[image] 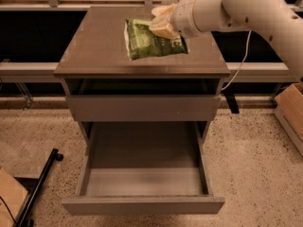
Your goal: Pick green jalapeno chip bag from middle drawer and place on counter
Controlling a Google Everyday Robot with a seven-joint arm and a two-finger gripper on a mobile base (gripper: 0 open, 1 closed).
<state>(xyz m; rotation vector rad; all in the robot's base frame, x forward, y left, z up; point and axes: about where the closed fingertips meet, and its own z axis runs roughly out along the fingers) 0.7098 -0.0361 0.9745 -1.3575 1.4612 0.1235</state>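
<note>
The green jalapeno chip bag (152,40) hangs above the counter (94,46), right of its middle. My gripper (163,22) reaches in from the right on the white arm (246,8) and sits over the bag's upper right corner, touching it. The middle drawer (142,183) is pulled fully out below, and its tray holds nothing. The flat front panel (142,108) above it is closed.
A cardboard box (291,112) stands on the speckled floor at the right. A black bar (40,183) lies on the floor at the lower left, next to a brown box corner (9,197). A white cable (239,65) hangs beside the cabinet's right side.
</note>
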